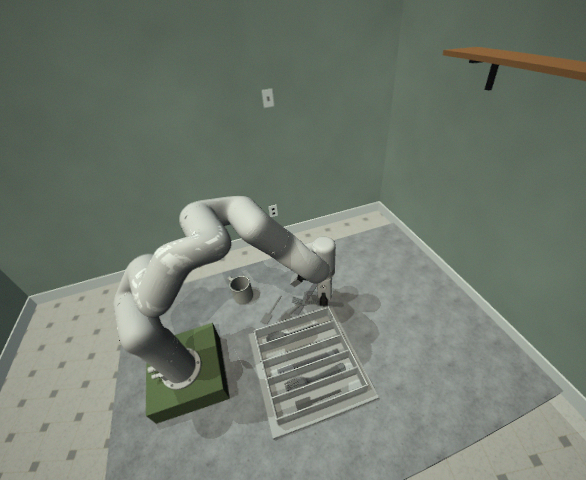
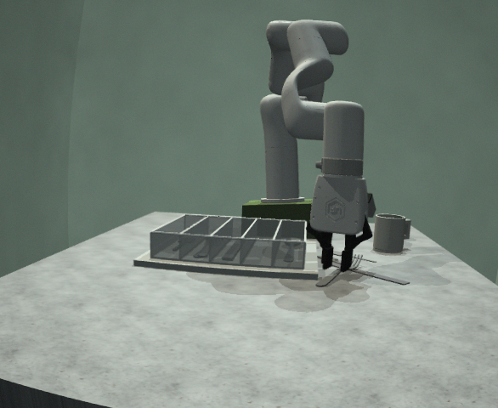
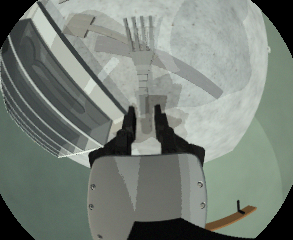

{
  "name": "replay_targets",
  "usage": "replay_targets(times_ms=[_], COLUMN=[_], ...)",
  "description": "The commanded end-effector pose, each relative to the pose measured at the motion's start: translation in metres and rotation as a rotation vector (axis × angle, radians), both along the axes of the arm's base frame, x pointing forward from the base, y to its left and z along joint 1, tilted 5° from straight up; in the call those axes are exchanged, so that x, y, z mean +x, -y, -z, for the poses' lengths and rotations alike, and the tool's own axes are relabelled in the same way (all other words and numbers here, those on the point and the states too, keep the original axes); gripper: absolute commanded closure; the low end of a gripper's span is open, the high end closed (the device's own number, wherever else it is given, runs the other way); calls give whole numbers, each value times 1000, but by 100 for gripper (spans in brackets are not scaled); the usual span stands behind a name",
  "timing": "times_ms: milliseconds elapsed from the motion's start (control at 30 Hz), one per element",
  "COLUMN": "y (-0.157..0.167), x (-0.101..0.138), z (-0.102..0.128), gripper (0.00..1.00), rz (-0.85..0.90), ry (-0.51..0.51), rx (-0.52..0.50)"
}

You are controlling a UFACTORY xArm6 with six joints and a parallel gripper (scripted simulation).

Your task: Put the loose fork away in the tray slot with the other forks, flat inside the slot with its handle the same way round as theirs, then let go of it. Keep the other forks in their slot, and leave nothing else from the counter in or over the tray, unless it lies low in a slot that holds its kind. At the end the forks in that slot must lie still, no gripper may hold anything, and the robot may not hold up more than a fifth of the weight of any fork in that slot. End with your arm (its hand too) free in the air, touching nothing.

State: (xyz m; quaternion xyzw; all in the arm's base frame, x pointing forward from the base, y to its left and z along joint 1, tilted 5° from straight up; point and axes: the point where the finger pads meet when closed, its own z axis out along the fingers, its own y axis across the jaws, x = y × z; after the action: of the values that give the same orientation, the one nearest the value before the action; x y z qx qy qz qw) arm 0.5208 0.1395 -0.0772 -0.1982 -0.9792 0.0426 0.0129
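Fork (image 3: pixel 144 60), slim and grey with four tines, lies tilted on other cutlery between the part-closed, empty fingers.

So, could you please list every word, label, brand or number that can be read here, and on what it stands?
No readable words or numbers in any view.
Hexagon emblem on the housing of the tool: a sign only, its inner mark too blurred to read.
Wall plate: no text visible.

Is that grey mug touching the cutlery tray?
Apart. The top view shows the mug standing well back from the tray, with a strip of grey counter between them.
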Motion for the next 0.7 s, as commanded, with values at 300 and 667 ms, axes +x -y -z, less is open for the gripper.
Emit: replay_targets(times_ms=[300,667], y=[0,1], x=[2,1], z=[13,17], gripper=[69,69], rz=[0,0], ry=[5,5], rx=[2,2])
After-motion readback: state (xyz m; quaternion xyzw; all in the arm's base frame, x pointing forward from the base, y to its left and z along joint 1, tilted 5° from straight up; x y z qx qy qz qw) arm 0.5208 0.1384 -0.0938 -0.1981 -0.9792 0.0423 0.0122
